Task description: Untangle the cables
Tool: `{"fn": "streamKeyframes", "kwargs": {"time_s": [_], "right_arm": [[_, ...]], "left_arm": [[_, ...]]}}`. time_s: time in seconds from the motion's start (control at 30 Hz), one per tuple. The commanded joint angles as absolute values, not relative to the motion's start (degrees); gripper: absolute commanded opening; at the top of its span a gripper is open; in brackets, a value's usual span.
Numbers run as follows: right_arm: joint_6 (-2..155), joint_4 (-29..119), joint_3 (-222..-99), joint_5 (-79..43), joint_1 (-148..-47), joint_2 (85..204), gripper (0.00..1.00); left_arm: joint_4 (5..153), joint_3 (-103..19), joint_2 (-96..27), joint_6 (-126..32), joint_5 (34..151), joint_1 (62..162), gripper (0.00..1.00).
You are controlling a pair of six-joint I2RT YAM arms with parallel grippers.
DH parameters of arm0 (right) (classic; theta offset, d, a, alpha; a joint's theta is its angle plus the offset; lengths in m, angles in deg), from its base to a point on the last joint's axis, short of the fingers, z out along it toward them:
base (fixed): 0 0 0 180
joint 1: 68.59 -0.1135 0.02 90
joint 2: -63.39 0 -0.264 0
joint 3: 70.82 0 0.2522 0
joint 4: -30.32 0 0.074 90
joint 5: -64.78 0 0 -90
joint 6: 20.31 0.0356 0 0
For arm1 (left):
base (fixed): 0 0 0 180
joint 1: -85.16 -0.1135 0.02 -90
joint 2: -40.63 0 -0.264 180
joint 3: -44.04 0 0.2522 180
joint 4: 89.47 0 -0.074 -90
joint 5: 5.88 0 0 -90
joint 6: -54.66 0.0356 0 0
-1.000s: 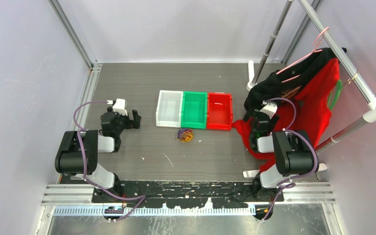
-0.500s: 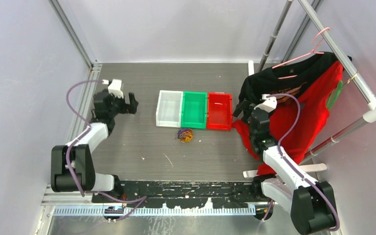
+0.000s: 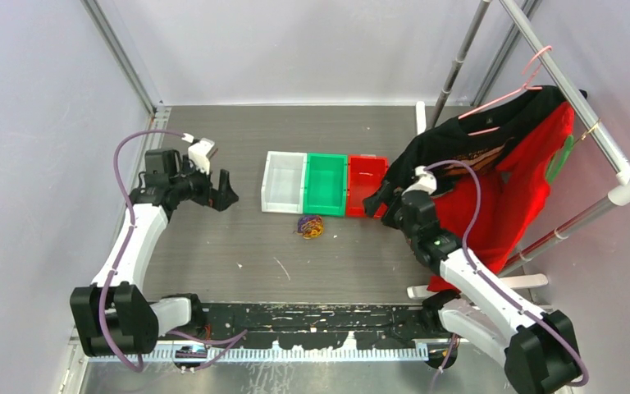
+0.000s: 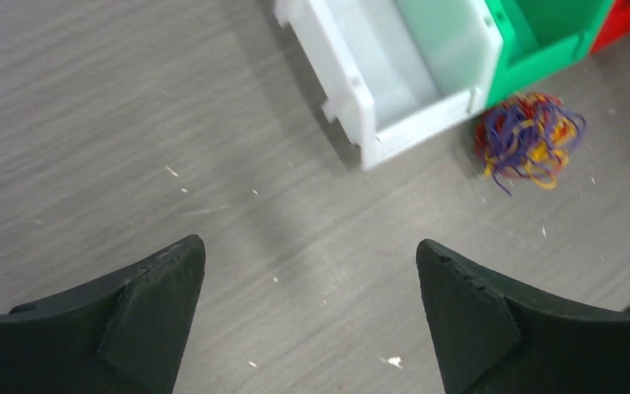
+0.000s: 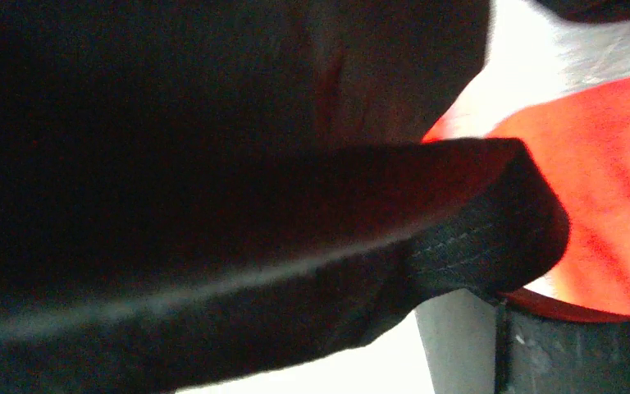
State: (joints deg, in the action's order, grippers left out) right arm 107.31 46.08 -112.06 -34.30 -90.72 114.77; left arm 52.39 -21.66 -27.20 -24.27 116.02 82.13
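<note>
The right wrist view is almost wholly smothered by a black shirt [image 5: 213, 164]. Only the overhead view shows the right gripper [image 3: 380, 203], jaws spread, beside the red bin [image 3: 367, 187]. The left arm stretches forward, the left gripper [image 4: 308, 254] wide apart above the table [image 4: 131, 123]. The cables [image 4: 529, 135] lie bunched just before the green bin [image 4: 554, 33].

Purple, orange, red cables [image 3: 310, 226] lie balled beside the green bin [image 3: 326, 185].
</note>
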Motion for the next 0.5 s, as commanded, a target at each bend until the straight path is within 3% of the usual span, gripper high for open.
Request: {"fn": "streamKeyframes", "kwargs": {"time_s": [0.0,0.27,0.47], "right_arm": [[108.55,48.49,-113.65,-38.37,-97.65,114.61,0.92],[112.39,47.55,-113.89,-49.81,-117.15,118.88,0.84],[114.21,44.58,-121.12,-52.13,-126.12,130.36,0.77]], "left_arm": [[40.89,-23.71,-24.91,-19.04,122.48,81.82,1.0],[34.61,-23.86,-24.96,-15.57,124.28,81.82,1.0],[33.5,-23.91,-24.39,-14.89,125.55,81.82,0.98]]}}
